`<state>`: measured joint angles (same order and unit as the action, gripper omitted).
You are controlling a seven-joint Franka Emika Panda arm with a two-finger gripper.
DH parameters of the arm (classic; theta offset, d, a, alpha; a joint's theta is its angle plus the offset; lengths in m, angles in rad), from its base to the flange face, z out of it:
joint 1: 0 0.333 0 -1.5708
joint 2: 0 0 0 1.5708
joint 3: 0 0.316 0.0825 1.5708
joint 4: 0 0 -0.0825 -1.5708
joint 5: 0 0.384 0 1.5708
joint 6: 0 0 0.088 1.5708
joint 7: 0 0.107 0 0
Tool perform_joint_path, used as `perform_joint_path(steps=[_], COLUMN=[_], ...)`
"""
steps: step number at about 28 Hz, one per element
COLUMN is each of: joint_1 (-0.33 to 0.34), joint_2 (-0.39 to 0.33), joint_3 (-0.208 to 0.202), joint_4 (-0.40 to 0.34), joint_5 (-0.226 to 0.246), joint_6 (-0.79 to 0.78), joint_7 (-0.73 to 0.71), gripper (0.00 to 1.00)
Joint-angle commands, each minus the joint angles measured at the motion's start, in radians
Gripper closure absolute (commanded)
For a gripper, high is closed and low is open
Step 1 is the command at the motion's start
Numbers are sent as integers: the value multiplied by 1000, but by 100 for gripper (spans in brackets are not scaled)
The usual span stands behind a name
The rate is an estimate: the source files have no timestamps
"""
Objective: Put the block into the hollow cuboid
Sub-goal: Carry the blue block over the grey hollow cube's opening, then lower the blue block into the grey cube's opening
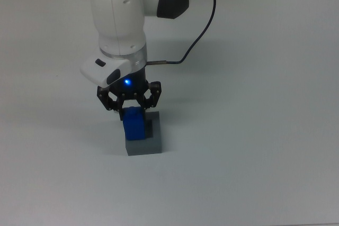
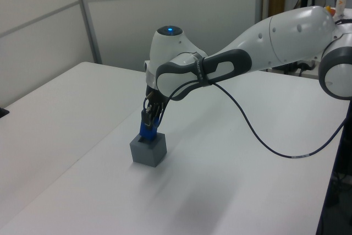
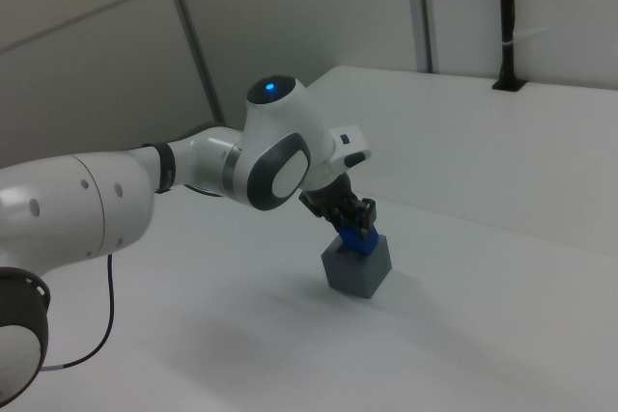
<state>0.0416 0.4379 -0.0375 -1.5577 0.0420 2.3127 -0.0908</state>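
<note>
The blue block (image 1: 133, 124) hangs directly over the grey hollow cuboid (image 1: 144, 144), covering most of its recess in the top view. My gripper (image 1: 131, 111) is shut on the block's upper part. In the left view the block (image 2: 147, 131) meets the top of the hollow cuboid (image 2: 148, 151) below the gripper (image 2: 149, 120). The right view shows the block (image 3: 358, 240) at the top of the hollow cuboid (image 3: 358, 265), with the gripper (image 3: 353, 220) just above. How deep the block reaches into the recess is hidden.
The white table (image 1: 254, 104) stretches flat on all sides of the cuboid. A black cable (image 1: 199, 25) runs from the wrist toward the top view's upper edge. Wall panels (image 2: 110, 9) stand behind the table in the left view.
</note>
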Motion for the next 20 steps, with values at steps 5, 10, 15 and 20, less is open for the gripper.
perform_joint_path(steps=[5, 10, 15, 20], joint_1=[-2, 0, 1, 1], joint_2=[12, 10, 1, -8], joint_3=[11, 21, 22, 21], joint_4=[14, 10, 8, 7], joint_5=[38, 38, 38, 36], joint_6=[8, 4, -21, -53], joint_7=[-10, -9, -6, -9], gripper=[93, 92, 89, 87])
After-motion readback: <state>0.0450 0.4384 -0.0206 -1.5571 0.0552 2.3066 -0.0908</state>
